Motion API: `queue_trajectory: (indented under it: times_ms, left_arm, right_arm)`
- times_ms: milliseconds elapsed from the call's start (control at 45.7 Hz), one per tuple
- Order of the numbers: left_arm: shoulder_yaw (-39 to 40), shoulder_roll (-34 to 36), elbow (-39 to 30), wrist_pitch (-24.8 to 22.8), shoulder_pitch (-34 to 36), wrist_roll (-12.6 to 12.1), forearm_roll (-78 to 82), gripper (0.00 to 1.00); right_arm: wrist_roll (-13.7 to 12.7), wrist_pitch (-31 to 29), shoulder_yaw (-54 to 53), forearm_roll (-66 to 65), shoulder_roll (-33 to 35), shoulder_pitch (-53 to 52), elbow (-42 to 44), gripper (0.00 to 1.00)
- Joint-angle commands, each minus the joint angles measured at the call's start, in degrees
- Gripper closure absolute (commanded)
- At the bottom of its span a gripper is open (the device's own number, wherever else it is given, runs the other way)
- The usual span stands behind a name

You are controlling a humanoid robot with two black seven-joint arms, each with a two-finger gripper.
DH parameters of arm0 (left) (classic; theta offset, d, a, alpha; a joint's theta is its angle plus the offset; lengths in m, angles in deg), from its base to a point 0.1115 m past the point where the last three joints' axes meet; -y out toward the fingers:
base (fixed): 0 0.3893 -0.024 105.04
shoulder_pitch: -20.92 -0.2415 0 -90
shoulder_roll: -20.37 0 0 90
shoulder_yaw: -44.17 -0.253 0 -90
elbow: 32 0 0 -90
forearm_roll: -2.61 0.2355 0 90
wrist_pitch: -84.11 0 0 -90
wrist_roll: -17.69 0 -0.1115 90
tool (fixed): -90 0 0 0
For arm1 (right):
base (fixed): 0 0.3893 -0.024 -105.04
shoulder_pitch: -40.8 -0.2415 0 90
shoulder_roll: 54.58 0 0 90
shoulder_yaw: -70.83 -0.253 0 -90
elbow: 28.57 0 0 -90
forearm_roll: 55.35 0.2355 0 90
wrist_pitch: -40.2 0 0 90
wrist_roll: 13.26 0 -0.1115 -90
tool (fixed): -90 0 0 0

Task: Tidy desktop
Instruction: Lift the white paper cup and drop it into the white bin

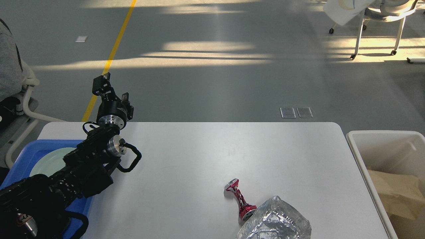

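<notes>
Desktop: the white surface (199,159) fills the lower middle of the frame, from the blue tray at left to the white bin at right.
Left claw: the left claw (111,88) sits at left centre, above the far left corner of the surface, its two fingers pointing up and apart, holding nothing.
Right claw: out of the frame.
Crushed can: a red crushed can (239,199) lies on its side at lower centre, touching the foil container.
Foil container: a crumpled foil container (275,220) at the bottom edge (partly cut off).
Blue tray: a blue tray (25,152) at lower left holds a pale plate (49,162), partly hidden by the arm.
White bin: a white bin (382,136) at lower right, with brown paper (395,192) inside.
Cup: a whitish cup (342,10) at the upper right corner (cut by the edge).
</notes>
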Motion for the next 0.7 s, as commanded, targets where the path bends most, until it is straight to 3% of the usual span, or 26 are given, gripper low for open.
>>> queue_trajectory:
  times_ms: [0, 175, 284, 613, 678]
  left_arm:
    - [0.0, 0.0, 0.0, 0.1, 0.0, 0.0, 0.0, 0.04]
    - [0.1, 0.0, 0.0, 0.0, 0.0, 0.0, 0.0, 0.04]
    - [0.0, 0.0, 0.0, 0.0, 0.0, 0.0, 0.0, 0.04]
    - [0.0, 0.0, 0.0, 0.0, 0.0, 0.0, 0.0, 0.04]
    - [0.0, 0.0, 0.0, 0.0, 0.0, 0.0, 0.0, 0.04]
  right_arm:
    - [-0.1, 0.0, -1.2, 1.5, -0.5, -4.4, 0.0, 1.0]
    - [-0.3, 0.0, -0.1, 0.6, -1.6, -3.5, 0.2, 1.0]
    - [-0.4, 0.0, 1.5, -1.4, -1.6, 2.2, 0.6, 1.0]
    - [-0.3, 0.0, 5.0, -7.8, -0.2, 33.5, 10.3, 1.0]
    - [-0.3, 5.3, 4.9, -7.9, -0.5, 41.6, 12.9, 1.0]
